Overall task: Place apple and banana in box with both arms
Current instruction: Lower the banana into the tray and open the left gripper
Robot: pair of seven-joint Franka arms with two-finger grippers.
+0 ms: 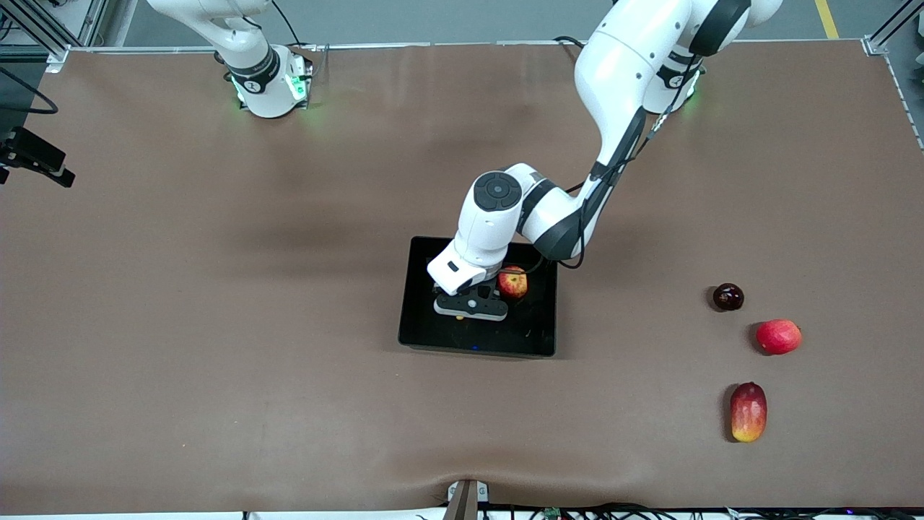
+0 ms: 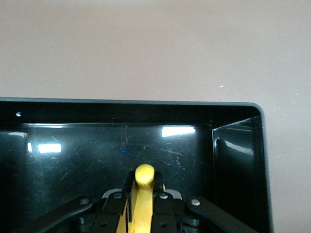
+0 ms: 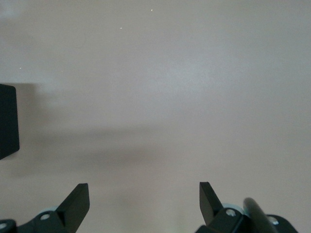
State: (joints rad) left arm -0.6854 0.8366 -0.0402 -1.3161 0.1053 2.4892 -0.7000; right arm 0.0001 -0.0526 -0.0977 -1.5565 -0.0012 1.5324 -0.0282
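Note:
The black box (image 1: pixel 424 321) lies mid-table. The red-and-yellow apple (image 1: pixel 512 282) sits inside it, on the side toward the left arm's end. My left gripper (image 1: pixel 469 306) is above the box beside the apple, shut on the yellow banana (image 2: pixel 144 191). The banana's tip sticks out between the fingers, over the glossy box floor and short of the box wall (image 2: pixel 121 114). In the front view the hand hides almost all of the banana. My right gripper (image 3: pixel 144 194) is open and empty over bare table. It is at the left edge of the front view, and the right arm waits.
Three fruits lie toward the left arm's end of the table: a dark round one (image 1: pixel 728 297), a pinkish-red round one (image 1: pixel 778 336) and an oblong red-and-yellow one (image 1: pixel 748 412). A black object's edge (image 3: pixel 7 121) shows in the right wrist view.

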